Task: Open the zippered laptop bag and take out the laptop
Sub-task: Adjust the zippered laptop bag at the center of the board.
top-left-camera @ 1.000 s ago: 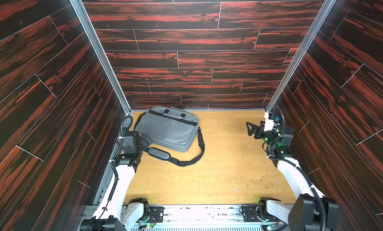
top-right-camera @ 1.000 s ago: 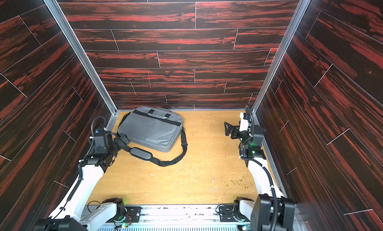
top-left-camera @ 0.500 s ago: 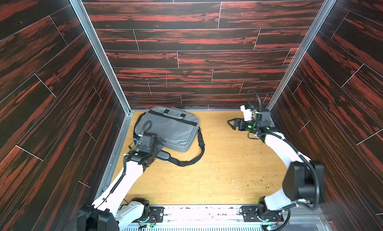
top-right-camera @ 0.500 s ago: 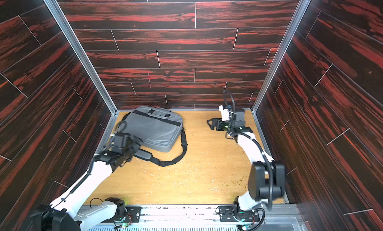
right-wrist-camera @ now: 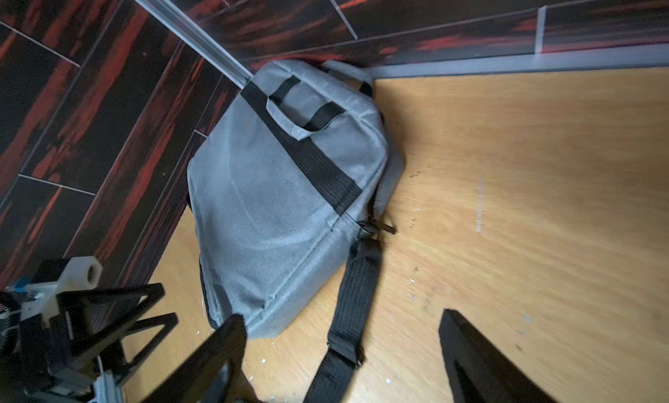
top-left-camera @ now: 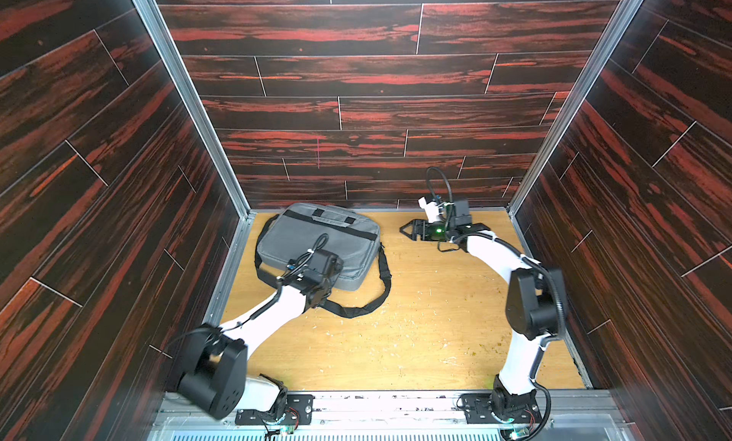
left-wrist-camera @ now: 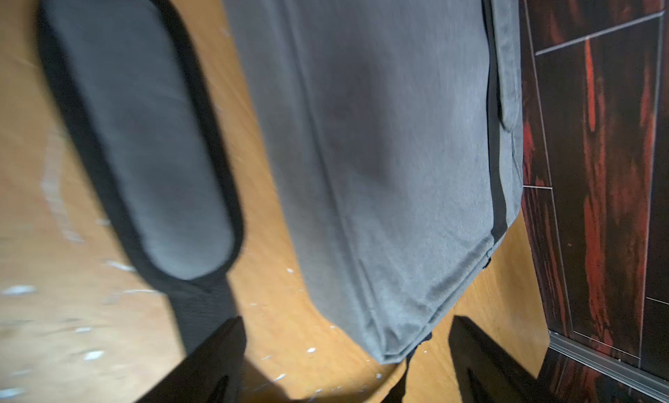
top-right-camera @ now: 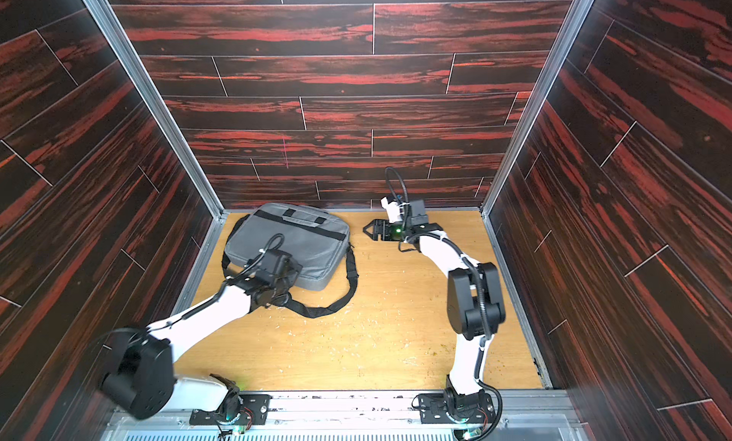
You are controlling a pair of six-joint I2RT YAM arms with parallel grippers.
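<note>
Lying flat on the wooden tabletop (top-left-camera: 416, 332), the zippered laptop bag (top-left-camera: 328, 245) occupies the far left corner. Its long back edge runs along the rear wall and its left end is close to the left wall. Grey-and-black handles (top-left-camera: 330, 218) lie folded on its top face, toward the rear wall. The black shoulder strap (top-left-camera: 366, 309) leaves the bag's right end and loops over the table in front of it. The strap's grey shoulder pad (left-wrist-camera: 144, 137) rests on the wood just beside the bag's front edge. A dark zipper pull (right-wrist-camera: 385, 226) pokes out at the corner where the strap joins.

The left gripper (left-wrist-camera: 347, 325) hangs over the bag's front part, fingers spread wide around a corner of the bag with nothing clamped. Whether they touch the fabric cannot be told. The right gripper (top-left-camera: 406, 230) hovers off the bag's right end, apart from it and pointing at it, its fingers likewise spread and empty. Dark red wood-grain panels (top-left-camera: 356, 114) enclose the table on three sides.
</note>
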